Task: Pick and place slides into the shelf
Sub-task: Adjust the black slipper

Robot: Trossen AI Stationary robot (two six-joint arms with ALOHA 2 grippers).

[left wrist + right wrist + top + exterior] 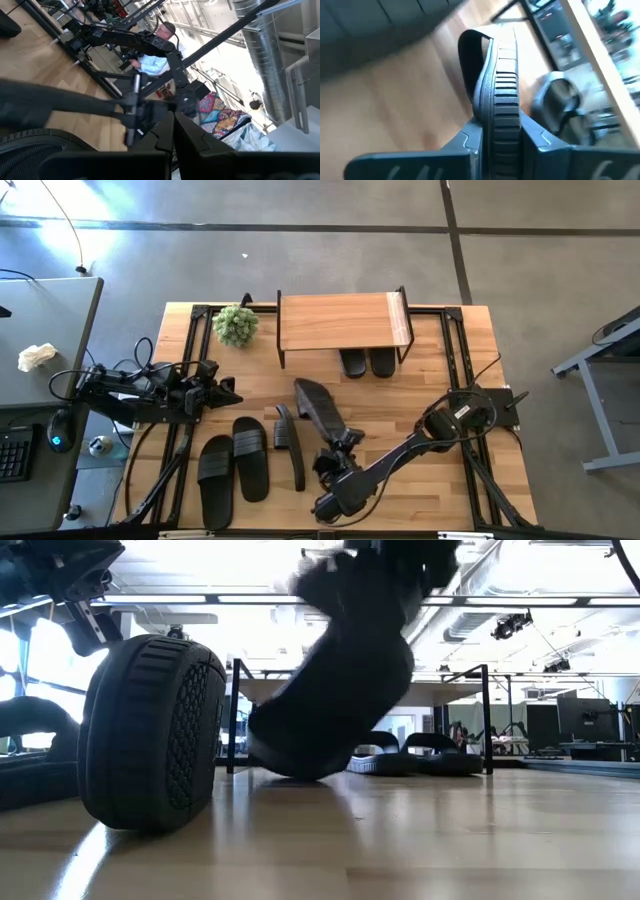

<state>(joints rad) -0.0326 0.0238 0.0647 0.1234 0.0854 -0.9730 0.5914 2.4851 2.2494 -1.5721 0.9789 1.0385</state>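
Observation:
The shelf [340, 320] stands at the table's far edge, with two black slides [367, 363] on the table under it. My right gripper [343, 443] is shut on another slide [318, 408] at mid-table, near of the shelf. A further slide [290, 442] stands on its edge just to the left and looms close in the low view [150, 730]. Two more slides [232, 467] lie flat, soles down, near the front left. My left gripper [228, 392] hovers at the table's left, shut and touching nothing. My right gripper pinches the held slide's sole at its near end [506, 131], one finger [470, 142] on the footbed side and the other on the underside. The fingers come from the near right, along the slide. The slide is tilted and slants down; whether its far end [290, 762] touches the table I cannot tell.
A small green plant [236, 325] sits left of the shelf. Black frame rails [452, 350] run along the table's sides. A person [155, 60] sits beyond the table. Bare wood [420, 380] lies to the right of the shelf.

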